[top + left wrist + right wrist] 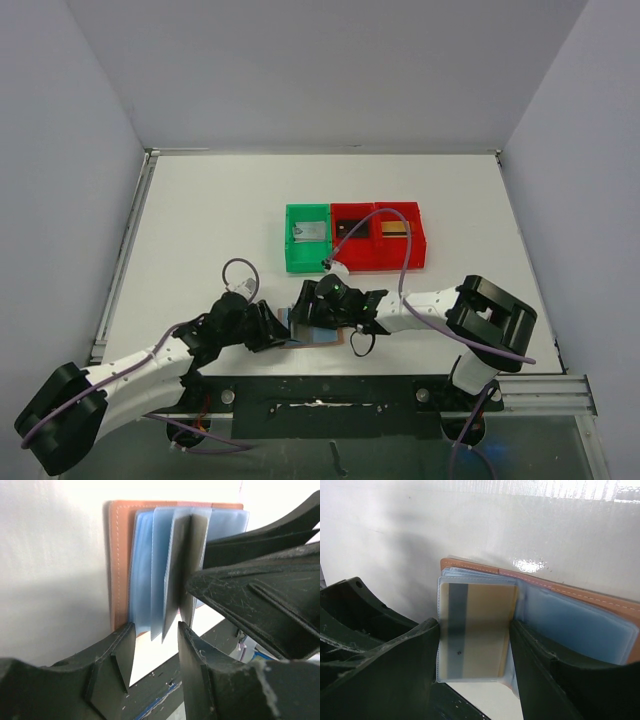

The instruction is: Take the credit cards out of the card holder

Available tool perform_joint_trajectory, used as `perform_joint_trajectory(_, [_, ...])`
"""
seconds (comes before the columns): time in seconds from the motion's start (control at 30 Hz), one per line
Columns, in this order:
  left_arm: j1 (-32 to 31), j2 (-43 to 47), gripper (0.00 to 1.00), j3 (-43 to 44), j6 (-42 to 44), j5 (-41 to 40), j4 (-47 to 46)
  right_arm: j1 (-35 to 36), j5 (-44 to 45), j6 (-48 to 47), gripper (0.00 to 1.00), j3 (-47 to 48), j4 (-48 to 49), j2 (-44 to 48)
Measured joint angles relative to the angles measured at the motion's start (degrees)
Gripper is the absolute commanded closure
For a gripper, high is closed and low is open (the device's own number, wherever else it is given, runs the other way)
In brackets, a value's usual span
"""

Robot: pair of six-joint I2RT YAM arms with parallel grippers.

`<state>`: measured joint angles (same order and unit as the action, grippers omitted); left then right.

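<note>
The white table [220,220] carried all items, with both arms reaching inward across its near edge. A row of three bins stood at mid-table: one green bin [290,262] on the left and two red bins [400,266] touching it on the right. The brown wallet [318,337] lay open near the front edge, between the two grippers and well apart from the bins. The left gripper [156,627] was partly open, its fingers [125,650] either side of the lower edges of the upright blue-grey sleeves [160,560], with white table visible in the gap. The right gripper [474,625] stood about one card width apart, straddling a clear sleeve; whether it pressed on that sleeve could not be determined. This sleeve held a gold card [485,630] with a dark stripe, not yet removed. A silver card [309,232] lay in the green bin, a black card [352,228] in the middle bin, and a tan card [394,229] in the right bin.
</note>
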<state>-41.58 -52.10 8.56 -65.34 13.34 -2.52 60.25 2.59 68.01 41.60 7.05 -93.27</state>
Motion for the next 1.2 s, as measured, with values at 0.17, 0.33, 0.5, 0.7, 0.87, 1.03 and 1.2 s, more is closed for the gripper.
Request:
perform_joint_trajectory(0.17, [0.0, 0.4, 0.62, 1.2, -0.1, -3.8, 2.7, -0.3, -0.7, 0.4, 0.43, -1.5, 2.5, 0.3])
perform_joint_trajectory(0.33, [0.0, 0.5, 0.6, 2.5, 0.0, -6.0, 5.0, -0.9, -1.4, 1.1, 0.44, -3.3, 5.4, 0.8])
perform_joint_trajectory(0.5, [-0.4, 1.7, 0.59, 6.0, 1.3, -9.8, 11.1, -1.4, -2.5, 1.7, 0.44, -4.6, 7.8, 0.9])
perform_joint_trajectory(0.7, [-0.8, 7.3, 0.58, 9.8, 2.8, -12.4, 14.1, -1.8, -3.2, 2.4, 0.44, -5.5, 9.3, 0.9])
perform_joint_trajectory(0.87, [-0.9, 6.5, 0.58, 9.0, 3.0, -8.0, 8.6, -1.8, -3.2, 2.6, 0.44, -5.6, 9.6, 1.0])
perform_joint_trajectory(1.03, [-1.6, 2.8, 0.59, 7.1, 2.8, -5.2, 1.7, -1.8, -3.3, 2.4, 0.44, -5.7, 9.8, 1.0])
perform_joint_trajectory(1.2, [-1.8, 1.2, 0.59, 6.1, 2.7, -4.5, -2.2, -2.1, -3.8, 2.1, 0.44, -5.8, 9.8, 1.0])
